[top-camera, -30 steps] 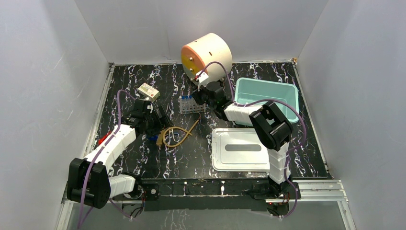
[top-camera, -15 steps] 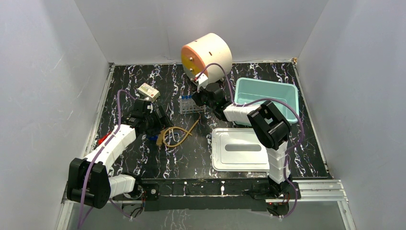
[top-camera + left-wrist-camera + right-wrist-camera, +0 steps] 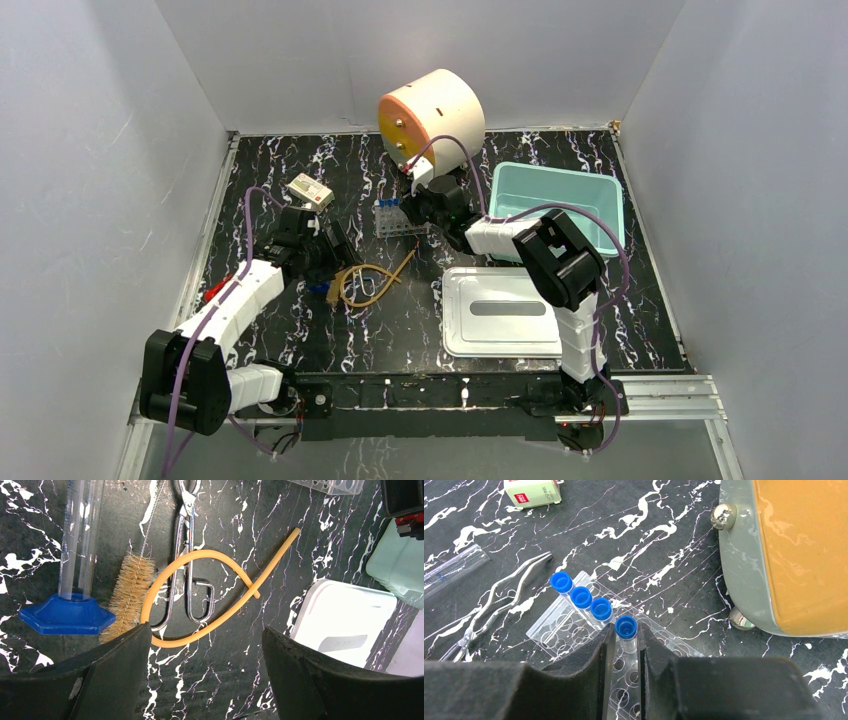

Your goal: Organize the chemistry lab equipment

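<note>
My right gripper (image 3: pixel 625 630) is partly open around a blue-capped tube (image 3: pixel 626 626) standing in the small clear rack (image 3: pixel 549 625), its fingers on both sides just below the cap. Three more capped tubes (image 3: pixel 581 597) stand in a row beside it. In the top view the rack (image 3: pixel 400 221) lies in front of the round cabinet. My left gripper (image 3: pixel 205 630) hangs open and holds nothing, just above the tan tubing coil (image 3: pixel 210 553). The coil crosses metal tongs (image 3: pixel 186 540), with a bristle brush (image 3: pixel 131 585) and a clear cylinder on a blue base (image 3: pixel 62 617) to the left.
The cream-and-orange cabinet (image 3: pixel 435 115) stands at the back, close to my right wrist. The teal tub (image 3: pixel 560 205) sits at the right, its white lid (image 3: pixel 500 310) in front. A small white box (image 3: pixel 309 191) lies at the left.
My right gripper has dipped slightly over the rack. The left arm has not moved.
</note>
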You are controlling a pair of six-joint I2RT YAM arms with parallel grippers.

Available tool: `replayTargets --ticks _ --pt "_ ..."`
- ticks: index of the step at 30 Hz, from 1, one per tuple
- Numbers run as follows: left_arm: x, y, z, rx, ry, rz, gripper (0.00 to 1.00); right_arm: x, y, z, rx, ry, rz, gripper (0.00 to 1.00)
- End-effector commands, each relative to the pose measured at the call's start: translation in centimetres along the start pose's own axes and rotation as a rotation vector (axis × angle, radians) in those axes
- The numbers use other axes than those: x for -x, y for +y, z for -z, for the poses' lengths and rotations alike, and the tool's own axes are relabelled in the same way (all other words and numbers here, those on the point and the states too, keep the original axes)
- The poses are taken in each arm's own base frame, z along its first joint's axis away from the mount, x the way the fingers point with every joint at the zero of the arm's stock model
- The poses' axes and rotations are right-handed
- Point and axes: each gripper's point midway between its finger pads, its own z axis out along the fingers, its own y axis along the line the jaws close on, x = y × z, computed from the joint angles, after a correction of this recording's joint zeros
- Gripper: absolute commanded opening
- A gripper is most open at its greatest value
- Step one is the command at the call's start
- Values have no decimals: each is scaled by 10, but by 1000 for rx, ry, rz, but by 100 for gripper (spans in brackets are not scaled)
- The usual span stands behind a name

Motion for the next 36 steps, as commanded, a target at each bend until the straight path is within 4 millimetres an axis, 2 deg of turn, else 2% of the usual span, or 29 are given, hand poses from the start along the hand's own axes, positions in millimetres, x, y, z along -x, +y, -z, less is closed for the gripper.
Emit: replayTargets --ticks 1,27,36 --pt "-3 5 1 8 -1 -13 79 26 1 -2 9 -79 54 30" --pt "-5 7 -1 17 7 -16 80 20 7 6 45 -162 140 27" --pt "-3 6 -1 18 4 -23 80 20 9 6 55 -163 129 29"
